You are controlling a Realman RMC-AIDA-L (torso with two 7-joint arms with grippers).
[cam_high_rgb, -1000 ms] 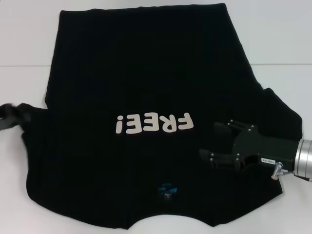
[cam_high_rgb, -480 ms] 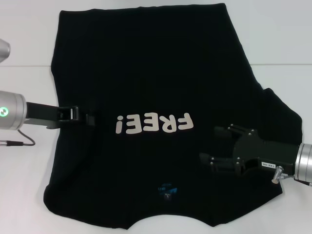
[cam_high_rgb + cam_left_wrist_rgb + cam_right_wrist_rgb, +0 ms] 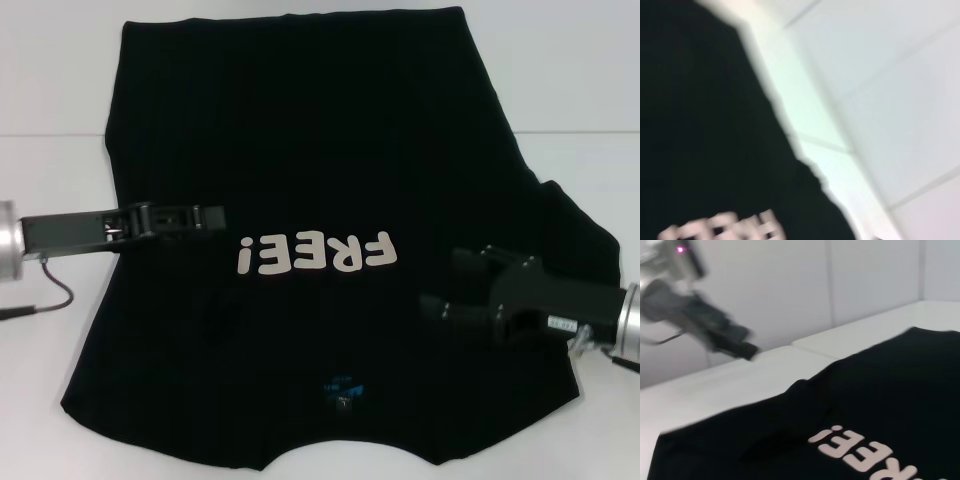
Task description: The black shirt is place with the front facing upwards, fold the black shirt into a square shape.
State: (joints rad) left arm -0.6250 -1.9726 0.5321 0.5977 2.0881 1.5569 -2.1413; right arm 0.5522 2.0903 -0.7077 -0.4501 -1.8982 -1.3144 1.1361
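A: Logging black shirt (image 3: 300, 130) spread front-up over most of white table (image 3: 60, 90). Noting neck label (image 3: 342, 388) toward the robot, hem at the far side, "FREE!" lettering (image 3: 318, 254) reading upside down from the head view.

B: Running the long axis near-to-far, then?

A: Confirming. Finding right sleeve (image 3: 580, 235) sticking out past the body on the right. Seeing no matching sleeve spread out on the left.

B: Placing the grippers?

A: Marking left gripper (image 3: 205, 216) reaching in from the left, over the cloth just beside the "!" end of the lettering. Cannot tell whether gripping cloth or not. Marking right gripper (image 3: 452, 282) with jaws parted and empty, hovering over the right shoulder area, between the lettering and the right sleeve.

B: Picking the nearer arm for the coming move?

A: Judging right. Reading the sleeve as lying just outboard of that gripper, away from the centreline, and needing to be carried inward across the long axis. Flagging a risk of pinching both layers instead of only the sleeve.
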